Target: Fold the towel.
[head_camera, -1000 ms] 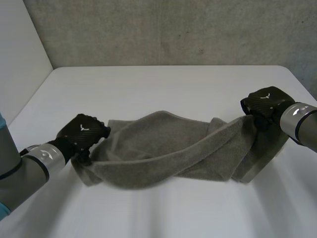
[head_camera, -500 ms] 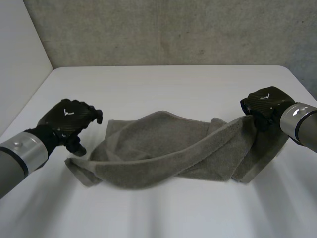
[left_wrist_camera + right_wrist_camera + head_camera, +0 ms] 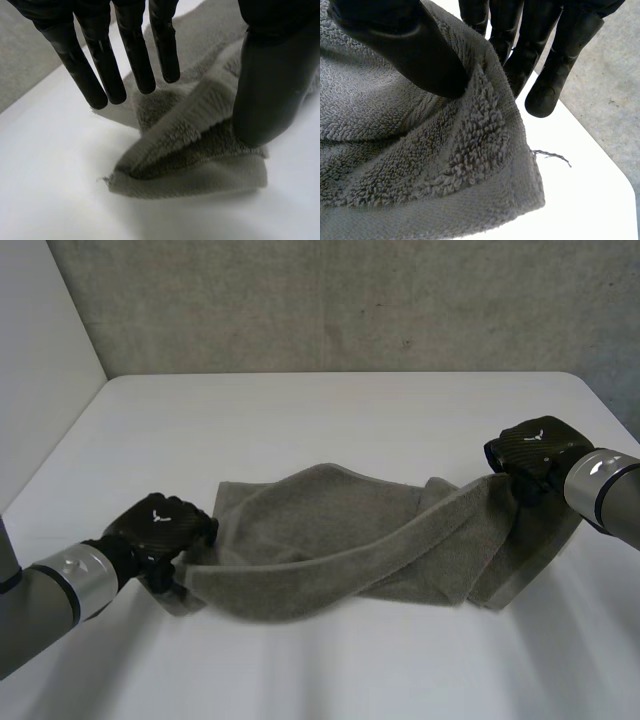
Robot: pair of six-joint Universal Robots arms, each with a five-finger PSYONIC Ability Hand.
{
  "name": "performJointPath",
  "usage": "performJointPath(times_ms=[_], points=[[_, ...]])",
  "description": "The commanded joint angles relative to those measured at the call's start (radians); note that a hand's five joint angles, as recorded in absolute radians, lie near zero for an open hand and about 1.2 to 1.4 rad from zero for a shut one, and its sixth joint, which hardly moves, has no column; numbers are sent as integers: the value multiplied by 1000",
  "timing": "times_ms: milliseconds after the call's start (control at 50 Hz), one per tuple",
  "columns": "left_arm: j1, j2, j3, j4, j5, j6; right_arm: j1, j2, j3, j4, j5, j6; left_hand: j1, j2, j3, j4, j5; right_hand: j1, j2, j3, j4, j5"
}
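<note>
The left hand (image 3: 160, 528) sits low on the white tabletop (image 3: 350, 420), knuckles up, its forearm reaching in along the surface to one end of the grey towel (image 3: 330, 540). In the left wrist view its fingers (image 3: 135, 55) are straight and spread, well apart from the thumb (image 3: 270, 90); a folded corner of the towel (image 3: 200, 150) lies flat on the tabletop between them, under the palm, and the thumb's tip touches the cloth without clamping it. The right hand (image 3: 532, 445) is at the towel's other end, held above the tabletop, with the cloth sloping down from it. In the right wrist view the thumb (image 3: 405, 40) presses the hemmed edge of the towel (image 3: 420, 165) against the fingers (image 3: 520, 45) behind it, pinching it tight
</note>
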Motion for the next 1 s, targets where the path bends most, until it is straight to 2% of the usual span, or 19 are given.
performJointPath(times_ms=[20, 60, 100, 120, 160, 240, 280, 340, 380, 440, 540, 620, 660, 760, 840, 880, 940, 980, 1000], points=[[0, -51, 22, 2, 3, 12, 0, 1, 0, -1, 0, 0, 27, 24, 24, 26, -151, 63, 58, 57, 58, 50], [0, -59, 24, 2, 3, 12, 0, 4, 0, -1, 0, 0, 74, 71, 71, 73, -104, 63, 58, 57, 58, 50], [0, -69, 30, 2, 3, 12, 0, 16, -1, -1, 0, 0, 336, 334, 334, 336, 158, 63, 58, 57, 58, 50], [0, -69, 30, 2, 3, 12, 0, 17, -1, -1, 0, 0, 338, 335, 335, 337, 160, 63, 58, 57, 58, 50], [0, -63, 47, 2, 3, -4, -2, 17, -4, -2, 0, 0, 688, 686, 686, 688, 510, 63, 58, 57, 58, 50], [-2, -39, 79, 7, 1, -30, -8, 6, -12, -1, 1, 0, 690, 687, 687, 689, 512, 63, 58, 57, 58, 50], [-2, 67, 128, 7, 1, -115, -9, -25, -24, 4, 6, 0, 690, 687, 687, 689, 512, 63, 58, 57, 58, 50], [0, 118, 153, 10, 1, -174, -9, -65, -35, 9, 8, 0, 690, 687, 687, 689, 512, 63, 58, 57, 58, 50], [9, 219, 215, 11, 3, -287, -12, -162, -73, 22, 4, 14, 690, 687, 687, 689, 512, 63, 58, 57, 58, 50], [13, 301, 280, 11, 3, -373, -14, -267, -120, 59, -8, 20, 690, 687, 687, 689, 512, 63, 58, 57, 58, 50], [39, 371, 362, 10, -3, -444, -14, -373, -231, 169, -12, 6, 690, 687, 687, 689, 512, 63, 58, 57, 58, 50], [67, 365, 404, -12, -2, -445, -26, -367, -299, 286, -19, -43, 690, 687, 687, 689, 512, 63, 58, 57, 58, 50], [75, 337, 409, -48, -3, -441, -55, -317, -306, 376, -26, -157, 690, 687, 687, 689, 512, 63, 58, 57, 58, 50], [70, 210, 404, -79, -8, -432, -57, -191, -279, 409, -8, -290, 690, 687, 687, 689, 512, 63, 58, 57, 58, 50], [47, 115, 418, -102, -17, -390, -34, -118, -282, 408, -6, -296, 690, 687, 687, 689, 512, 63, 58, 57, 58, 50], [-2, 2, 459, -122, -71, -315, -3, -79, -291, 403, -5, -296, 690, 687, 687, 689, 512, 63, 58, 57, 58, 50], [-31, -57, 496, -130, -111, -271, 41, 7, -331, 380, 15, -298, 690, 687, 687, 689, 512, 63, 58, 57, 58, 50], [-68, -173, 582, -139, -199, -179, 69, 94, -383, 328, 61, -298, 690, 687, 687, 689, 512, 63, 58, 57, 58, 50], [-68, -174, 582, -139, -200, -179, 69, 95, -383, 328, 61, -298, 690, 687, 687, 689, 512, 63, 58, 57, 58, 50]])
